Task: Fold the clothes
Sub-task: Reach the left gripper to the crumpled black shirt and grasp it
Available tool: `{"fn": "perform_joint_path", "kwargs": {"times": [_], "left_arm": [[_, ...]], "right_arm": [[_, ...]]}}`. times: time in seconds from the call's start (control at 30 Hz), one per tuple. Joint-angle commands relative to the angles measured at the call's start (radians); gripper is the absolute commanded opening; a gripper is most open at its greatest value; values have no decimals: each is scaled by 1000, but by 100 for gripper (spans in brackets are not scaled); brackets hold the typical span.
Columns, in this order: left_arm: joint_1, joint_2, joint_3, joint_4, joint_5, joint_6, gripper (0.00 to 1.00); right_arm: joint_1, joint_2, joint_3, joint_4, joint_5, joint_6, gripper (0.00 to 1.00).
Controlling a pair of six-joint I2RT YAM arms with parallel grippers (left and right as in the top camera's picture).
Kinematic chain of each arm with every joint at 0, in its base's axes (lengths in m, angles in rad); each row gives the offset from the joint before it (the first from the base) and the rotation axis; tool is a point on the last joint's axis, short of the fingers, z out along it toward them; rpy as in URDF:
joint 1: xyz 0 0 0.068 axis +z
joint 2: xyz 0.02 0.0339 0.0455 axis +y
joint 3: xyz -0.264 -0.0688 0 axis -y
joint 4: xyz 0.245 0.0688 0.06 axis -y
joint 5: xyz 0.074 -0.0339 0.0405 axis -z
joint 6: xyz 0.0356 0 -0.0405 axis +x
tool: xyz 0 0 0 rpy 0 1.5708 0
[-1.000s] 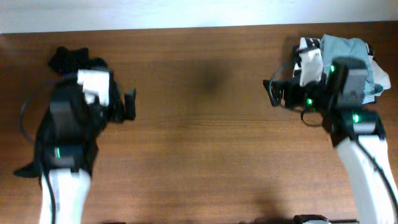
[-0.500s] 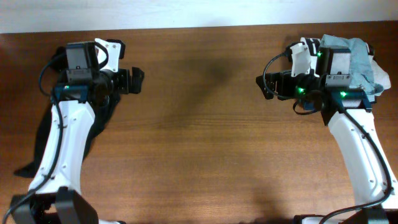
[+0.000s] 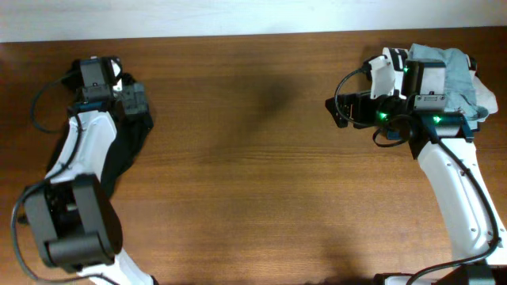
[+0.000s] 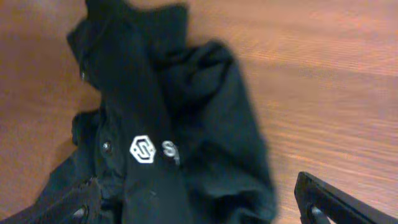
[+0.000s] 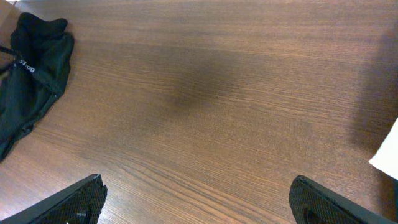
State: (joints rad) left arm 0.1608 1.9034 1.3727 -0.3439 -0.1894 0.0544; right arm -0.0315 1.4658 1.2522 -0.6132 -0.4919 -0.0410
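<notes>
The black top [image 3: 128, 147] lies crumpled at the table's left edge, partly hidden under my left arm. In the left wrist view it [image 4: 186, 124] fills about half the frame, with its small white logo [image 4: 142, 149] facing up. My left gripper [image 3: 136, 107] is open just above it, and the fabric lies between the two fingers [image 4: 199, 211] without being held. My right gripper [image 3: 341, 111] is open and empty over bare wood at the right; its fingers [image 5: 199, 202] are wide apart. The black top also shows at the far left of the right wrist view [image 5: 31, 81].
A pile of other clothes sits at the back right corner under my right arm: a light grey-blue garment [image 3: 447, 63] with white fabric [image 3: 485, 101] at its edge. The brown wooden table [image 3: 253, 158] spans the view, with its back edge along the top.
My left arm has moved lower over the black top, its gripper still open. The right arm has hardly moved.
</notes>
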Motion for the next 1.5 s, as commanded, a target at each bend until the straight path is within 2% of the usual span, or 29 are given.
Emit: {"fn": "perform_joint_path", "kwargs": {"times": [0.0,0.07,0.2,0.3,0.47,0.53,0.6,0.67,0.8,1.0,1.13,1.2,1.47], "left_arm": [[25,53,15,23,-36,-17,96],[34,77,15,33,-37,-17,90],[43,111,15,57,-36,-18,63],[43,140,15,78,-36,-18,58],[43,191,16,115,-36,-18,57],[43,207,15,124,-36,-18,42],[43,209,15,123,-36,-18,13],[42,203,16,123,-36,-18,1],[30,153,37,87,-36,-45,1],[-47,-22,124,-22,-5,-70,1],[-139,-142,158,-51,13,-70,1],[-194,-198,158,-50,17,-70,1],[-386,-327,158,-51,13,-69,1]], "right_arm": [[5,7,14,0,-12,5,99],[5,12,14,-1,-13,5,99],[5,28,14,-1,-13,5,99],[5,42,14,-4,-13,5,99],[5,69,14,-13,-13,5,99],[5,77,14,-15,-13,5,99],[5,80,14,-14,-12,5,99],[5,80,14,-8,-9,5,99],[5,80,14,14,-13,5,99],[5,80,14,34,-29,5,99],[5,80,14,34,-30,9,100],[2,80,16,34,-34,57,100],[-97,77,30,18,-224,84,99]]}}
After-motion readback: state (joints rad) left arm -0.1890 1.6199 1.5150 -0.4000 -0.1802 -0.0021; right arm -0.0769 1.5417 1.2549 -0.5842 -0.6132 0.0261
